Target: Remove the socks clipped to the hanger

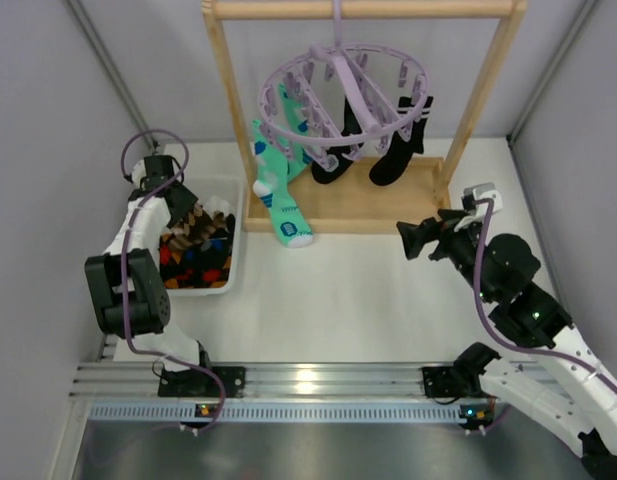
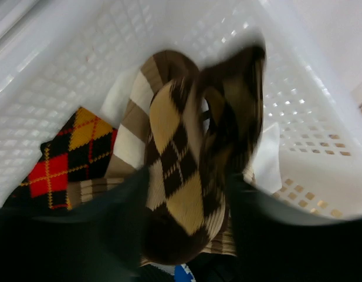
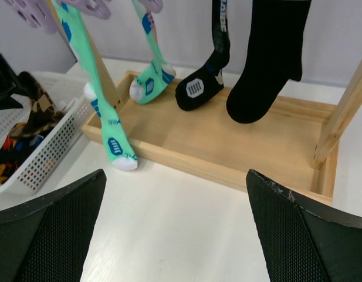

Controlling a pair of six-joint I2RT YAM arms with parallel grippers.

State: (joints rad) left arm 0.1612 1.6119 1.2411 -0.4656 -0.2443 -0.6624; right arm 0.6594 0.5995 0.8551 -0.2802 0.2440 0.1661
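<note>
The lilac hanger (image 1: 338,85) hangs by its hook from a wooden frame. Two mint-green socks (image 1: 278,175) and two black socks (image 1: 396,155) are clipped to it. They also show in the right wrist view, mint-green (image 3: 98,88) and black (image 3: 266,76). My left gripper (image 1: 188,212) is over the white basket, half open around a brown/tan diamond sock (image 2: 181,135) that hangs blurred between its fingers (image 2: 134,200). My right gripper (image 1: 410,240) is open and empty above the table, in front of the frame, pointing at the hanging socks (image 3: 175,176).
The white basket (image 1: 238,255) at the left holds red-orange-black patterned socks (image 2: 63,158) and other socks. The light wooden frame has a tray-like base (image 3: 227,135) and upright posts (image 1: 228,100). Grey walls close both sides.
</note>
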